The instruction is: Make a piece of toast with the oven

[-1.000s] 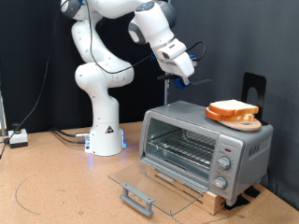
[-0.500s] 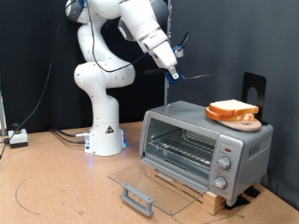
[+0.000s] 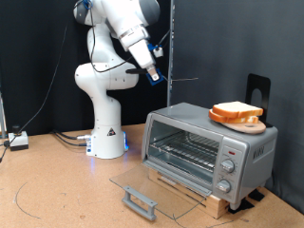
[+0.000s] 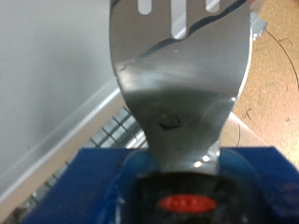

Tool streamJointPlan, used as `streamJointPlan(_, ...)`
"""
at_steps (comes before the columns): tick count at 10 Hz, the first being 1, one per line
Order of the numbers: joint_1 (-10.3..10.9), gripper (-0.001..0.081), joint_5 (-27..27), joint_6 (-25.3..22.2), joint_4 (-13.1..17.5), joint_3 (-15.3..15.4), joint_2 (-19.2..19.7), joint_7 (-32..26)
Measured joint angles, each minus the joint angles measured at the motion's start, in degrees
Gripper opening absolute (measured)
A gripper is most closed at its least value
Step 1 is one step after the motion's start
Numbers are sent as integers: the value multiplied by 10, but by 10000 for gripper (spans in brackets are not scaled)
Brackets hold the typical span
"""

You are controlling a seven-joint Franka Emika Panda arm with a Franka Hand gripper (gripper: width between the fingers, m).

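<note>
The silver oven (image 3: 209, 152) stands at the exterior view's right with its glass door (image 3: 152, 185) folded down flat and its wire rack (image 3: 185, 147) showing. The two pieces of toast (image 3: 236, 111), pale tan with an orange-brown crust, lie on the oven's top, stacked on something flat. My gripper (image 3: 155, 76) hangs high to the exterior view's left of the oven, shut on a metal spatula (image 3: 180, 80) that points towards the oven. In the wrist view the slotted spatula blade (image 4: 182, 75) sticks out between the blue fingers (image 4: 93, 182).
The robot's white base (image 3: 106, 133) stands beside the oven at the exterior view's left. The door's grey bar handle (image 3: 140, 201) lies low near the table front. A black stand (image 3: 258, 90) rises behind the oven. Cables (image 3: 66, 138) run along the table.
The gripper has swung towards the exterior view's left, away from above the oven, carrying the spatula with it. The toast and the oven have not moved.
</note>
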Motion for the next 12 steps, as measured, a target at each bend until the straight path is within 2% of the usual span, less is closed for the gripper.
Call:
streamJointPlan(2, -24, 416, -26, -30, 3, -42, -1, -30)
streamJointPlan(3, -32, 416, -32, -42, 4, -53, -1, -41)
streamJointPlan(4, -31, 416, -32, -42, 6, -51, -1, -41)
streamJointPlan(5, -30, 416, -36, -28, 7, -41, 0, -46)
streamJointPlan(7, -30, 416, -64, -16, 21, 6, 20, -41)
streamJointPlan(9, -31, 416, -74, -16, 49, 48, 65, -8)
streamJointPlan(12, -33, 416, -77, -46, 98, 68, 155, 29)
